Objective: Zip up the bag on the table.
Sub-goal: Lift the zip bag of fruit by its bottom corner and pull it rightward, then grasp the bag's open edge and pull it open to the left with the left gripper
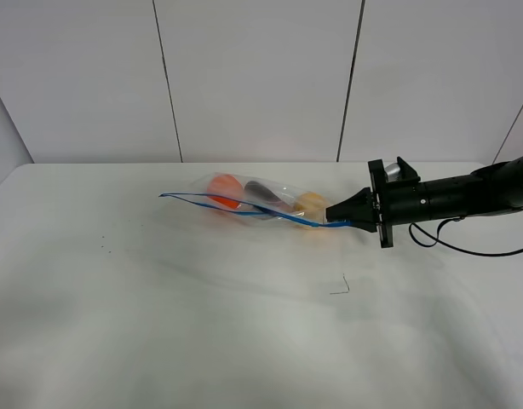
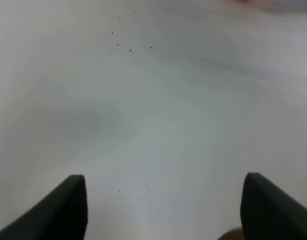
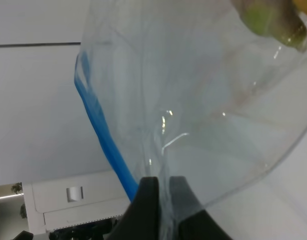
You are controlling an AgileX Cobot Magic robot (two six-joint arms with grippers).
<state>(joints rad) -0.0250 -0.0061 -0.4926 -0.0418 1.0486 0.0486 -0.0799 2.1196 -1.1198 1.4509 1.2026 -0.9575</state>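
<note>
So, Ben, where is the bag (image 1: 253, 200) right now?

Lying toward the far middle of the table (image 1: 202, 341), Ana, lengthwise from left to right. Its blue zipper strip (image 1: 244, 210) runs along the near edge. An orange piece of produce (image 1: 225, 189), a dark purple one (image 1: 266, 192) and a yellowish one (image 1: 311, 204) show through the film.

And the grippers?

The right gripper (image 1: 336, 214) has its jaws pressed together on the bag's right end, clear film pinched between them, with the strip just beside the fingertips. The left gripper (image 2: 166, 197) has its fingers spread wide with nothing between them. Its wrist view shows mostly bare tabletop, and the high view does not show it at all.

How do you think the bag will handle?

The film looks thin, crinkly and slick, so I'd expect it to buckle or slide out of a pinch. The produce gives it some weight and may roll when the bag is tugged. The strip looks like the stiffest part, so I'd take hold there rather than on loose film.

Is it zipped?

Toward the left end the strip seems to split into two lines, so I judge the mouth open there. With the right end anchored, the free gripper would pinch both lips of the strip and run along it.
</note>
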